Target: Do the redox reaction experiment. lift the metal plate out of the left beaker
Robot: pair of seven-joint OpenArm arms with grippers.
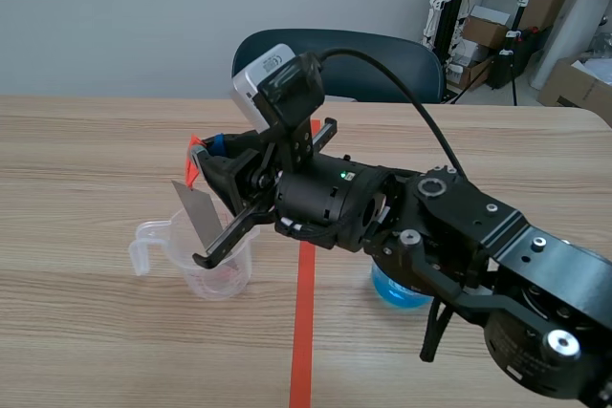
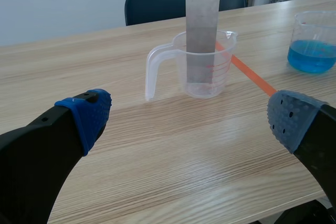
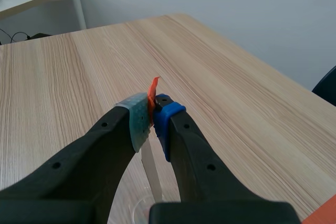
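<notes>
The right gripper [image 3: 152, 121], at the end of the arm that crosses past the middle of the wooden table [image 2: 157, 177], is clenched on a small orange tag [image 3: 154, 92] fixed to the top of the metal plate [image 2: 202, 35]. Its 2 dotted pads press the tag from either side, and the grey plate hangs straight down between and below the fingers. The plate's lower end stands inside the clear beaker [image 2: 224, 61], a handled plastic vessel directly under the jaws, and its upper half rises above the rim. In the scene view the plate leans slightly.

The left gripper [image 2: 186, 119] is released, its 2 blue pads [image 2: 86, 114] spread wide apart and low over the table, holding nothing. The clear beaker and plate stand ahead of it, roughly midway between the open fingers and well apart from both.

A 2nd beaker [image 2: 314, 45], part-filled with blue liquid, stands ahead of the left gripper's right finger, apart from the clear one. An orange-red tape line [image 1: 304, 332] runs along the table between the 2 beakers. A dark chair [image 1: 382, 54] sits at the table's far edge.
</notes>
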